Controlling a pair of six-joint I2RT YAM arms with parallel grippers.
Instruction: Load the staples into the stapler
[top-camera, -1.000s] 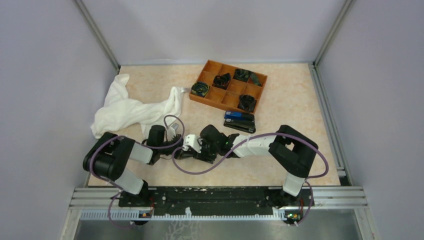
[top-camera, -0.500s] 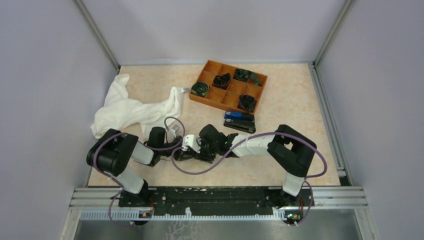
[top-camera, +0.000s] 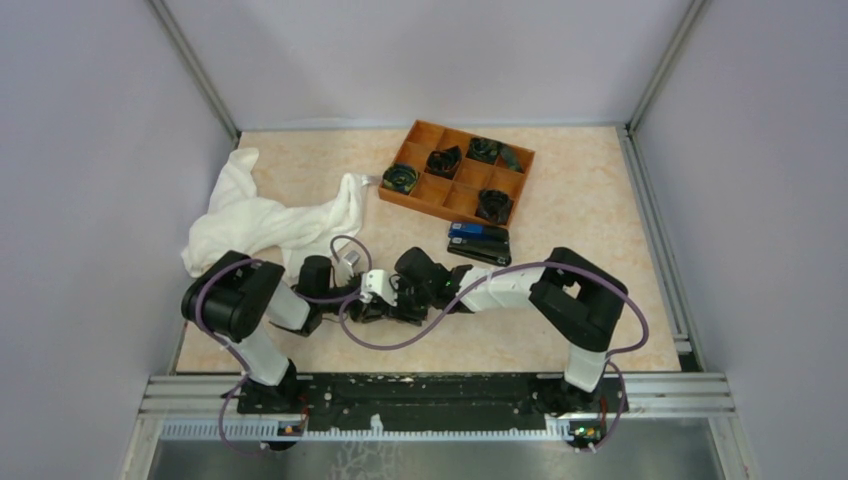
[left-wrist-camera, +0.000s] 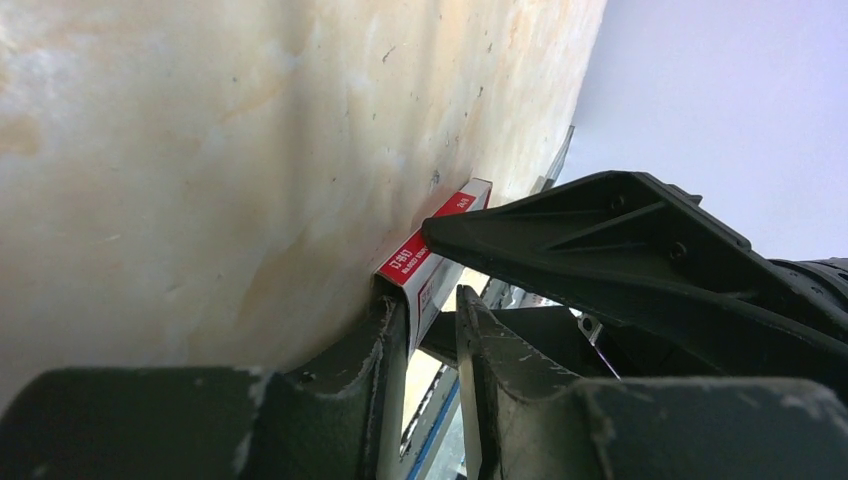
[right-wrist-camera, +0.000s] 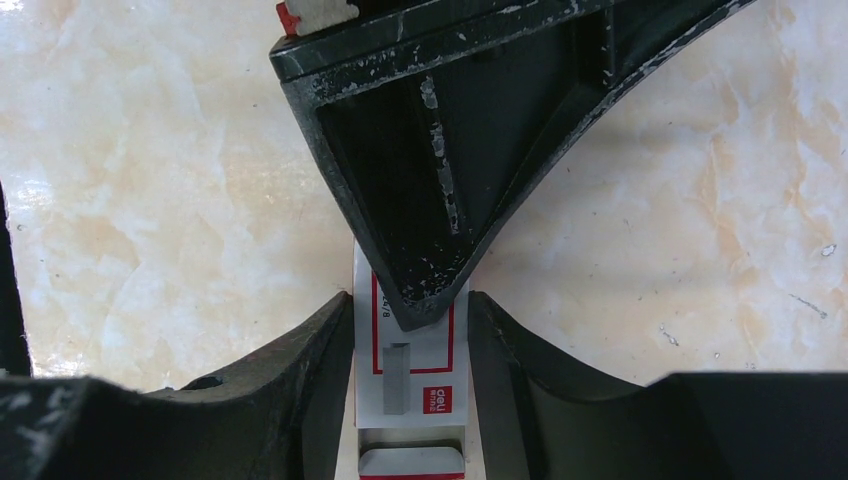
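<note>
Squeezing the white staples carton from both sides, the right tool is closed on it, bottom middle of its own view. A small red square on the carton says "deli". Farther up, the left tool is a little open around the same carton: one finger touches it, with a thin gap at the other. Other label writing is too small to read. Pale tabletop lies behind.

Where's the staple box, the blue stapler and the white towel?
staple box (right-wrist-camera: 425, 355): right wrist view, its bottom middle.
blue stapler (top-camera: 479, 242): top view, its middle.
white towel (top-camera: 255, 220): top view, its middle fold.
</note>
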